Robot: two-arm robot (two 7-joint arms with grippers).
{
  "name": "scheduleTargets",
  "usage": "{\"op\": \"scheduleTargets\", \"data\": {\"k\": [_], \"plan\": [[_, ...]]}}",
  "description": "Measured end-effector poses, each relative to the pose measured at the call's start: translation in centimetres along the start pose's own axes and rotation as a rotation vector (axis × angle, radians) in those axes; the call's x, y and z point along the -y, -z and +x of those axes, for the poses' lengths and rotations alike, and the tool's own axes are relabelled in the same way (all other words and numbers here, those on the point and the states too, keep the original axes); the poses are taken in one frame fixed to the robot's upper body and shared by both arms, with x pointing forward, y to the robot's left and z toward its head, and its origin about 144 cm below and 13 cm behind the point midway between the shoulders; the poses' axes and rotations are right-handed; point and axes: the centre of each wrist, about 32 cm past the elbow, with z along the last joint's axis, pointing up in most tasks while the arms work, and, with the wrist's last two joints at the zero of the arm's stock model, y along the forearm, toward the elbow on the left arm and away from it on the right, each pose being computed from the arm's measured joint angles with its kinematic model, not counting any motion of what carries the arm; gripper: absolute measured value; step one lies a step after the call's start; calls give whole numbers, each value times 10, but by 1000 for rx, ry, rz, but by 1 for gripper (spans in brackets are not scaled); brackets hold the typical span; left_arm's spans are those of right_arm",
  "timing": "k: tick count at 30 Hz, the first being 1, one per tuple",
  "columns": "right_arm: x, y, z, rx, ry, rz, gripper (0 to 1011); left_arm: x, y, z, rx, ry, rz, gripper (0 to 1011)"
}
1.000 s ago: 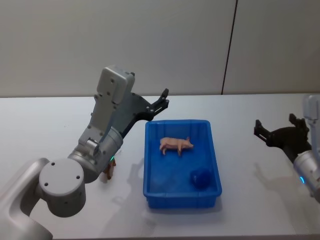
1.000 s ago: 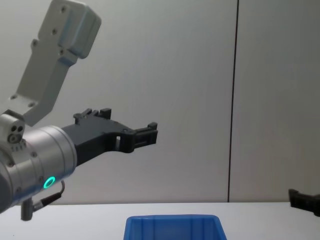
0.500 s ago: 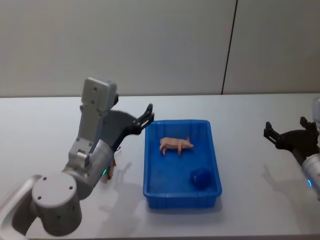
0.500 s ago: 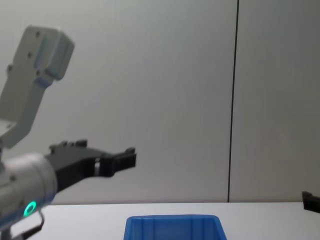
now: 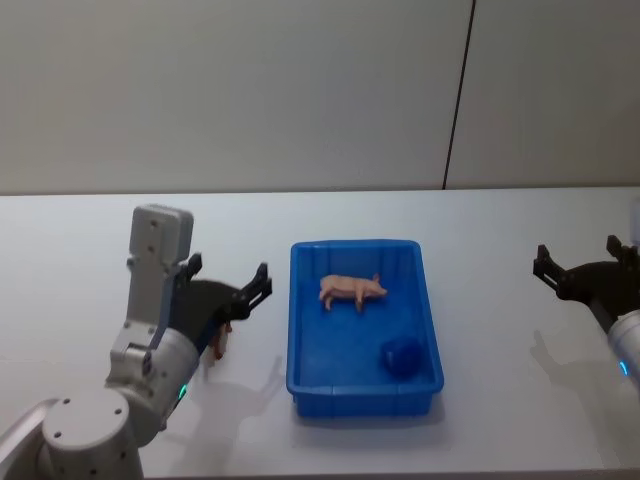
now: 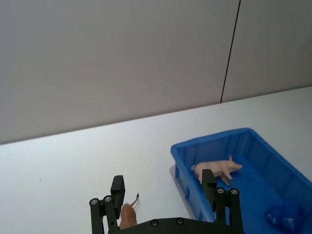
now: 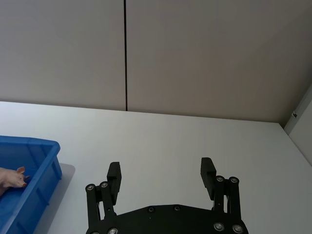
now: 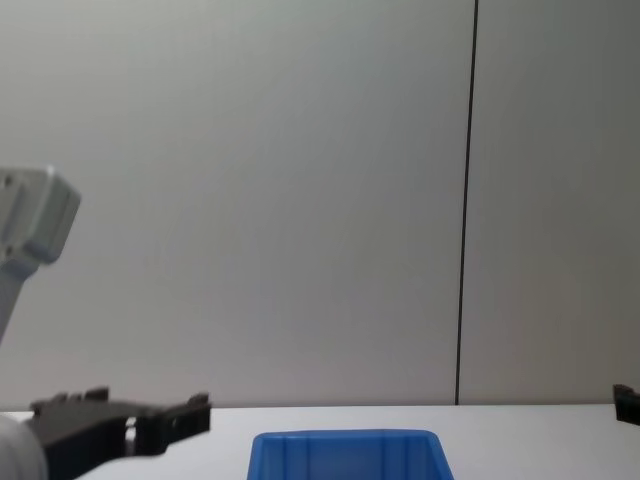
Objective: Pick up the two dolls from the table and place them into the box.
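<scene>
While the pale pink pig-shaped toy doll (image 5: 352, 290) is lying inside the bright blue rectangular plastic bin (image 5: 296, 330) near a dark blue rounded lump (image 5: 402, 356), a small brown toy figure (image 5: 216, 344) is sitting on the plain white tabletop (image 5: 80, 240) just left of the bin, so the step in hand is looking like the pick of that second doll. The left gripper (image 5: 228, 274) is hovering close above it, black fingers spread wide with nothing between them. The next move is calling for a descent that sets the fingers astride the figure before they close. The right gripper (image 5: 586, 268) is waiting well to the right of the bin, likewise spread and empty. The left gripper's body is hiding most of the brown figure, leaving only a sliver in the left wrist view. The blue lump is proving too dim to name, and I cannot tell whether it is a doll
</scene>
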Motion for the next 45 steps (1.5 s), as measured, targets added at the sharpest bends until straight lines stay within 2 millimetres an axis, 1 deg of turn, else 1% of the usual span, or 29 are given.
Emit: {"op": "scheduleTargets", "data": {"k": [5, 14, 31, 34, 45], "plan": [[0, 0, 0, 0, 2, -1, 1001, -2, 11, 6, -23, -22, 41, 1001], [1, 0, 1, 0, 5, -1, 1001, 0, 22, 15, -53, -50, 84, 1001], [1, 0, 1, 1, 6, -1, 1001, 15, 40, 32, -132, -67, 128, 1001], [1, 0, 1, 1, 6, -1, 1001, 19, 46, 36, -159, -67, 136, 1001], [1, 0, 1, 1, 6, -1, 1001, 31, 59, 43, -219, -58, 150, 1001]]}}
